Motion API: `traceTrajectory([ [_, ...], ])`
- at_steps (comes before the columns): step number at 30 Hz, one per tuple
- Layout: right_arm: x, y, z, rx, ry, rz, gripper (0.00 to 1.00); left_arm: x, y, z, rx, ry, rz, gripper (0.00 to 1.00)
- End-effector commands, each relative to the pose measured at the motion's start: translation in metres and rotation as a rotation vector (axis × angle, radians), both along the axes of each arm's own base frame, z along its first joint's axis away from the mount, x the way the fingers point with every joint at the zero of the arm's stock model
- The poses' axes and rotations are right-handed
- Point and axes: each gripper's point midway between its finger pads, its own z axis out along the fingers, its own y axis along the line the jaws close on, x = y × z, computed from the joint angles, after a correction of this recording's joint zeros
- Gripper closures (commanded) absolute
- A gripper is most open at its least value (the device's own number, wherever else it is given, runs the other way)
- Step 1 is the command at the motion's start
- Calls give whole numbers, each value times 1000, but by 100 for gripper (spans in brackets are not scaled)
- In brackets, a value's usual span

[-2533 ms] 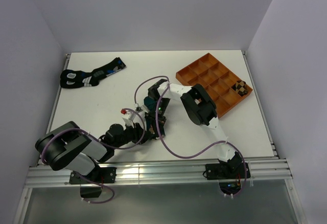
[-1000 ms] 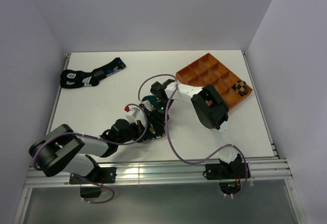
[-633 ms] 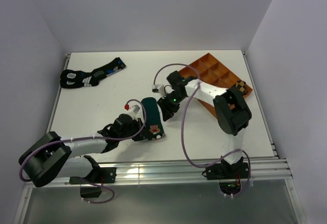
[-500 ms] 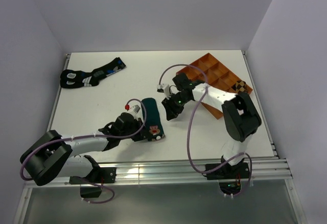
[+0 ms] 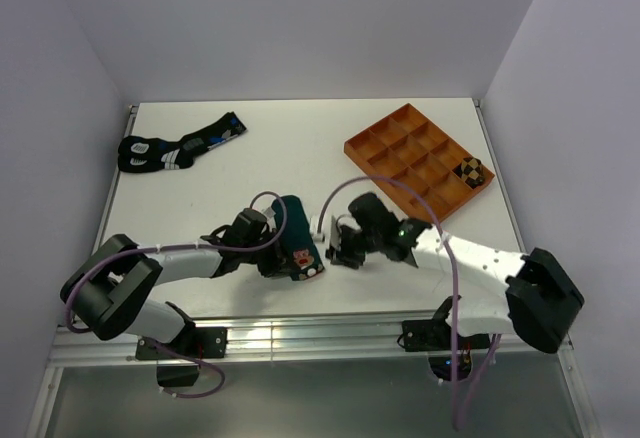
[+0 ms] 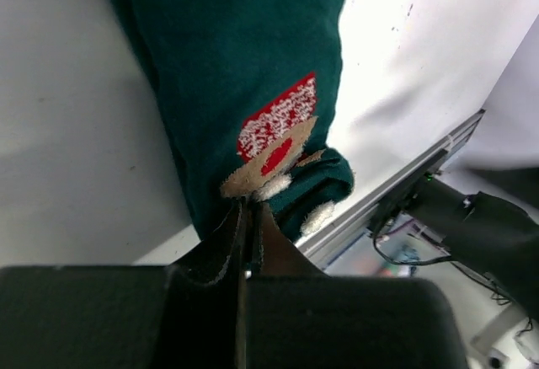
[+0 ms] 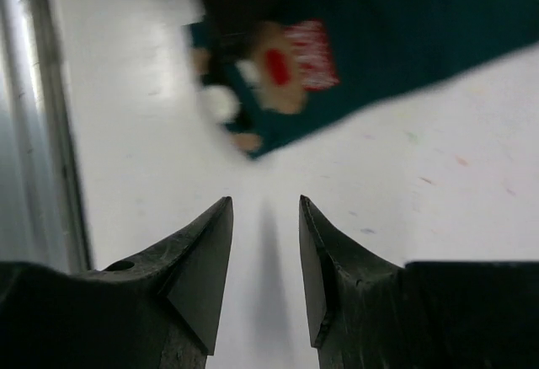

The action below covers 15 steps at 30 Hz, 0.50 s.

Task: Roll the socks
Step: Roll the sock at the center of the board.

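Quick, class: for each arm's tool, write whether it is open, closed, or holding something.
Left tool: closed, pinching the edge of the teal sock.
Right tool: open, holding nothing.

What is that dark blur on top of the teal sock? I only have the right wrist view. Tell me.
Observer: It's the left gripper, shut on the edge of the teal sock beside the cartoon figure.
Operator: Report any other socks.
Observer: A dark patterned sock lies flat at far left.
Operator: Check the right side.
Observer: An orange tray sits there, with a checkered sock in a compartment at its right end.
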Motion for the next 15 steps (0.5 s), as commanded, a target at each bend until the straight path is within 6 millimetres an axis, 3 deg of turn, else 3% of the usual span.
traceTrajectory([
  [1, -12, 13, 5, 30, -216, 113, 56, 1, -4, 12, -41, 91, 3, 100],
  [3, -26, 21, 2, 41, -245, 165, 56, 3, 0, 10, -50, 128, 22, 100],
  [5, -28, 27, 6, 60, -283, 179, 56, 4, 3, 8, -55, 150, 33, 100],
  [15, -57, 59, -16, -2, -441, 320, 57, 3, 0, 6, -90, 215, 33, 100],
])
